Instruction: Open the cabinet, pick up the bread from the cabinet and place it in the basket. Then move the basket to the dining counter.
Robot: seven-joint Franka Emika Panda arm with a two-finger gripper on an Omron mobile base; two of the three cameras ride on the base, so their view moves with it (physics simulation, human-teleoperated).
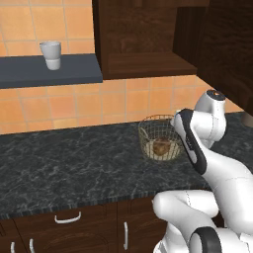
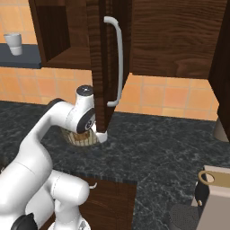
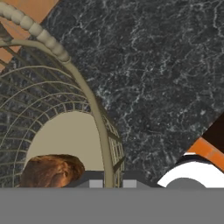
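Right under our fingertips (image 3: 96,183) runs the rim wire of the basket (image 3: 94,114), passing between the jaws; whether they have clamped on it we cannot tell. We judge this wire mesh stiff and light, so the rim where the gripper (image 3: 113,183) sits is the place to grasp. Inside the jaws' line, on the pale bottom, lies the bread (image 3: 50,169), likely soft and free to roll. Outside spreads the black speckled counter (image 3: 166,74). We read no writing.
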